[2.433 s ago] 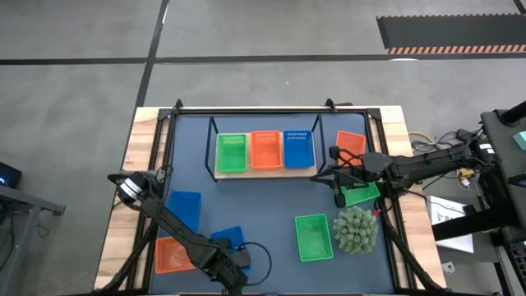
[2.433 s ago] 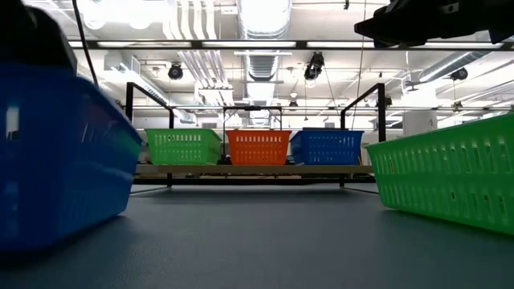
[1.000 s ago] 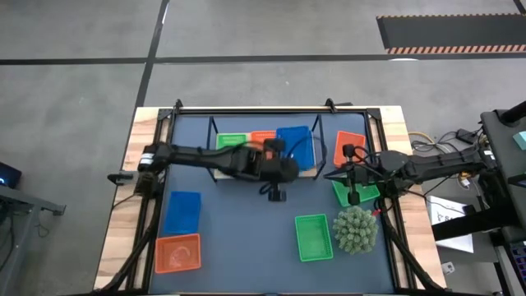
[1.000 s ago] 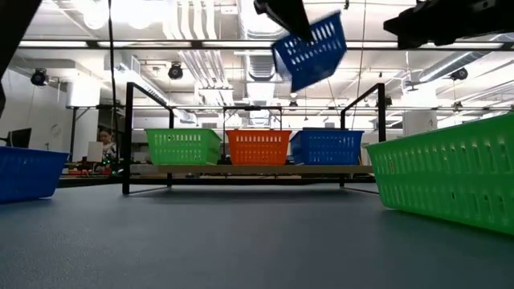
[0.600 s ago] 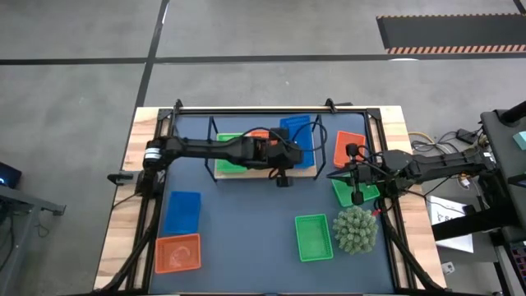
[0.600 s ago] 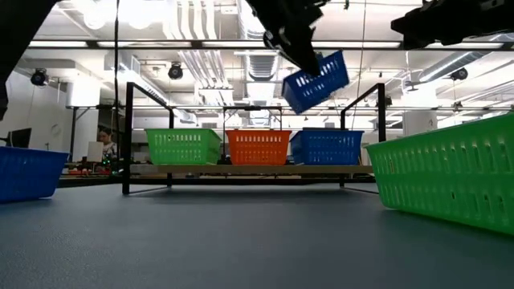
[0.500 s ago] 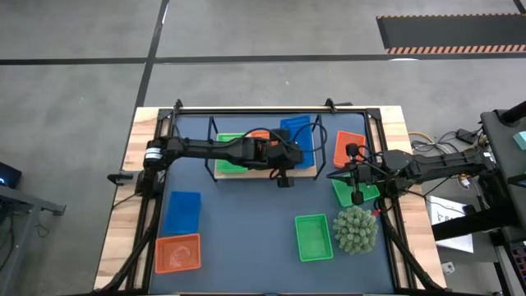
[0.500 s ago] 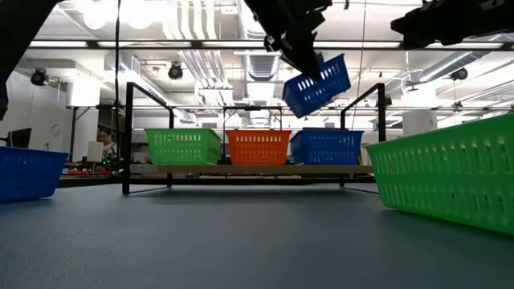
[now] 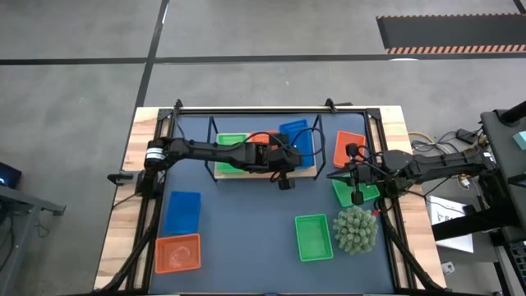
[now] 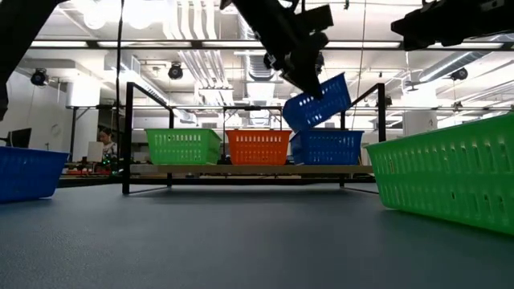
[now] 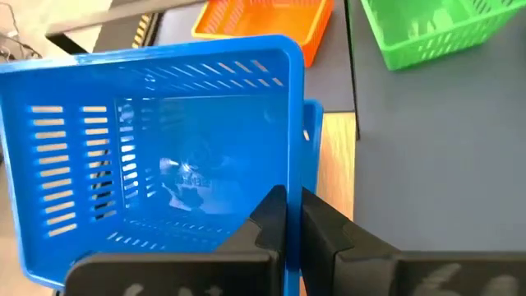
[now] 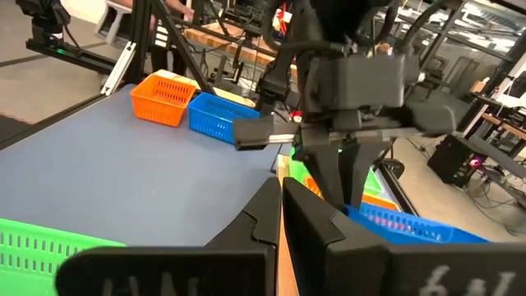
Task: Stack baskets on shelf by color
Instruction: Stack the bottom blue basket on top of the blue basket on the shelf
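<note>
My left gripper (image 10: 307,80) is shut on a blue basket (image 10: 319,103), which hangs tilted just above the blue basket (image 10: 328,147) on the shelf (image 10: 241,169). A green basket (image 10: 183,147) and an orange basket (image 10: 259,147) stand beside that one on the shelf board. In the high view the held basket (image 9: 297,136) is over the shelf's right end. My right gripper (image 12: 279,205) hovers shut over a green basket (image 9: 363,195) at the table's right edge. My left gripper pinches one wall of the blue basket (image 11: 289,193) near a corner, one finger (image 11: 267,220) inside the basket and one outside. The fingers come from the table's left, slanting down. The basket hangs tilted, its low corner close above the shelf's blue basket; whether they touch, I cannot tell.
On the mat lie a blue basket (image 9: 182,212) and an orange one (image 9: 177,253) at the near left, a green basket (image 9: 314,237) beside the spiky plant ball (image 9: 355,230) at the near right, and an orange basket (image 9: 349,146) right of the shelf.
My left gripper has gone up and toward the table's far edge with the blue basket. The basket stays tilted and has risen from the near left of the mat to just over the shelf's blue basket.
</note>
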Available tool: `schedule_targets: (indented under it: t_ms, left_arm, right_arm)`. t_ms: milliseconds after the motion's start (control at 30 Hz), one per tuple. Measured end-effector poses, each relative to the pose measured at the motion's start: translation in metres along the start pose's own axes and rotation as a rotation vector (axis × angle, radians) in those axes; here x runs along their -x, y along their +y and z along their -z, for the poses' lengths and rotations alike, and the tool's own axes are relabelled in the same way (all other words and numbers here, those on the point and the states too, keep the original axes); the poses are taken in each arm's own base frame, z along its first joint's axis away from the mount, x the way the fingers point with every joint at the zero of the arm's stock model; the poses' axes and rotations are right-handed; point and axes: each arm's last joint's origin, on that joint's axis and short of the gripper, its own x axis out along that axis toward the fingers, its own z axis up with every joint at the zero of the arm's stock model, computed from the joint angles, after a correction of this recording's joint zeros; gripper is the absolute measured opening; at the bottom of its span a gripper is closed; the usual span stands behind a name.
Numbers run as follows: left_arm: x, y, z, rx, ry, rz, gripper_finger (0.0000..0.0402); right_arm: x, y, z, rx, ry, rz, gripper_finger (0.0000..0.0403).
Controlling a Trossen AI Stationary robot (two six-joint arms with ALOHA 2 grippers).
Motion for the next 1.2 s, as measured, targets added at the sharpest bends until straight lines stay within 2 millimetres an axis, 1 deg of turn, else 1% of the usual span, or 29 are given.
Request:
schedule_targets:
  t_ms: [167, 400, 667, 933, 1033, 1200]
  left_arm:
    - [-0.004, -0.002, 0.004, 0.003, -0.003, -0.001, 0.0000]
    - [-0.006, -0.002, 0.002, 0.017, -0.039, -0.005, 0.0000]
    - [-0.014, -0.006, 0.010, 0.026, -0.058, -0.007, 0.0000]
    - [-0.015, -0.006, 0.010, 0.028, -0.063, -0.006, 0.0001]
    - [-0.015, -0.006, 0.010, 0.029, -0.065, -0.006, 0.0011]
    - [-0.015, -0.006, 0.009, 0.032, -0.071, -0.008, 0.0042]
  right_arm:
    - [0.000, 0.000, 0.000, 0.000, 0.000, 0.000, 0.0009]
    - [0.000, 0.000, 0.000, 0.000, 0.001, 0.000, 0.0009]
    - [0.000, 0.000, 0.000, -0.008, 0.001, 0.000, 0.0009]
    - [0.000, 0.000, 0.000, -0.008, 0.003, 0.000, 0.0009]
    - [0.000, 0.000, 0.000, -0.008, 0.003, 0.000, 0.0009]
    - [0.000, 0.000, 0.000, -0.008, 0.003, 0.000, 0.0009]
